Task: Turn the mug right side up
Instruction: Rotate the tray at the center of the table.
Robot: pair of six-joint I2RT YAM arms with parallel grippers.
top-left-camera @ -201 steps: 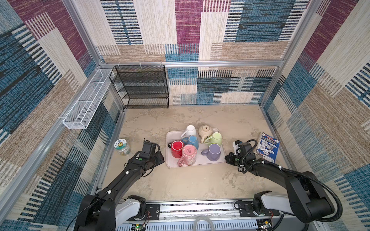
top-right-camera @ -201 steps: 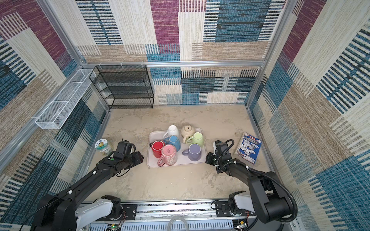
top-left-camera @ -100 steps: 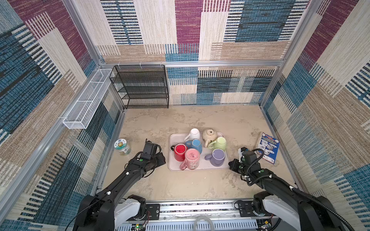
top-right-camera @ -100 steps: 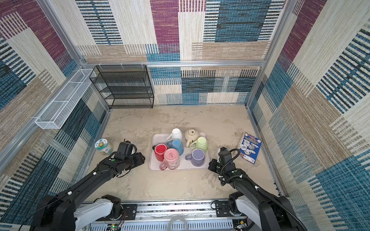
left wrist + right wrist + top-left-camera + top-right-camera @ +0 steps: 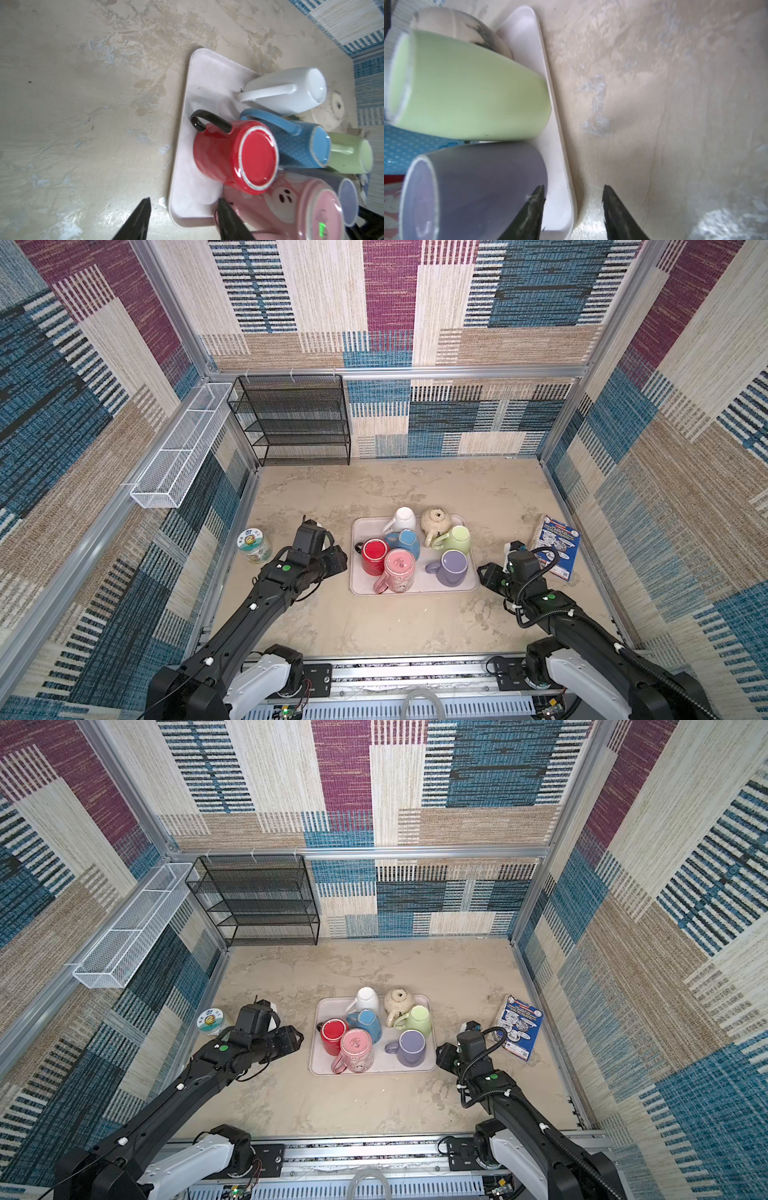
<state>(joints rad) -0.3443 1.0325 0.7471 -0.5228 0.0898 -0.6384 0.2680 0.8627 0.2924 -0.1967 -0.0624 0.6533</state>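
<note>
Pink mug [image 5: 291, 207], bottom up on the tray [image 5: 207, 83] among other mugs [image 5: 234, 158], is cut off in the left wrist view, and its writing blurs past reading. Your left gripper [image 5: 184, 199] and right gripper [image 5: 573, 187] both stand spread, empty, beside the tray's opposite ends.

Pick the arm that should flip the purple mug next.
Right, probably. The right end effector is open at the tray edge beside the purple mug. The left end effector, also open, sits at the tray's opposite side, with the red mug and pink mug between it and the purple one.
</note>
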